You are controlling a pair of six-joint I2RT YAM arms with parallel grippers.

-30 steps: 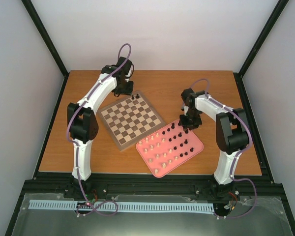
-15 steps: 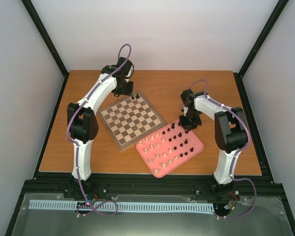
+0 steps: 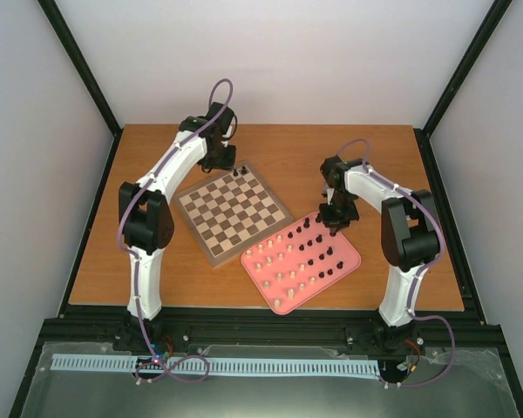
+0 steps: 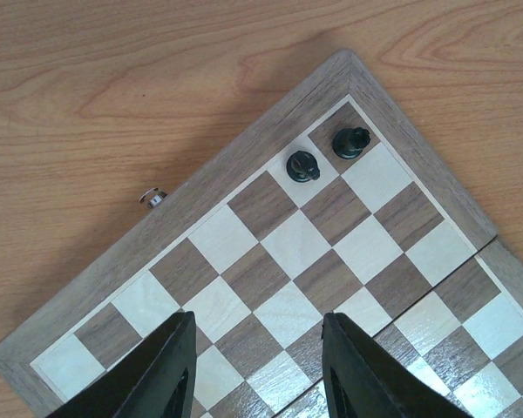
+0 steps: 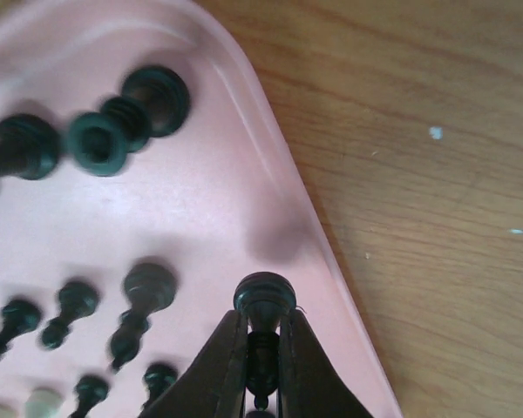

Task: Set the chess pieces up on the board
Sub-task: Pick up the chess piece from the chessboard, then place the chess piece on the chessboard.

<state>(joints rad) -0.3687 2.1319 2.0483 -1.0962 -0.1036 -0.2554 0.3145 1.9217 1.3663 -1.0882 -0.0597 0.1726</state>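
Note:
The board (image 3: 211, 237) lies left of centre, with two dark chess pieces (image 4: 302, 165) (image 4: 351, 142) standing in its far corner. My left gripper (image 4: 257, 326) hovers open over the checks (image 4: 283, 239) just short of those two, holding nothing. My right gripper (image 5: 263, 322) is shut on a dark chess piece (image 5: 264, 299), held by its stem near the far right edge of the pink tray (image 5: 200, 200). In the top view the right gripper (image 3: 331, 225) sits over the tray's far corner. Dark pieces (image 3: 318, 248) and cream pieces (image 3: 275, 261) stand in rows on the tray (image 3: 350, 259).
Several dark pieces (image 5: 113, 139) lie or stand near the held one, some blurred. Bare wooden table (image 5: 436, 174) runs right of the tray's rim. A small metal clasp (image 4: 152, 198) sticks out of the board's border.
The right gripper's jaws have closed on the dark piece at the tray's far corner. The left arm has stayed still over the board.

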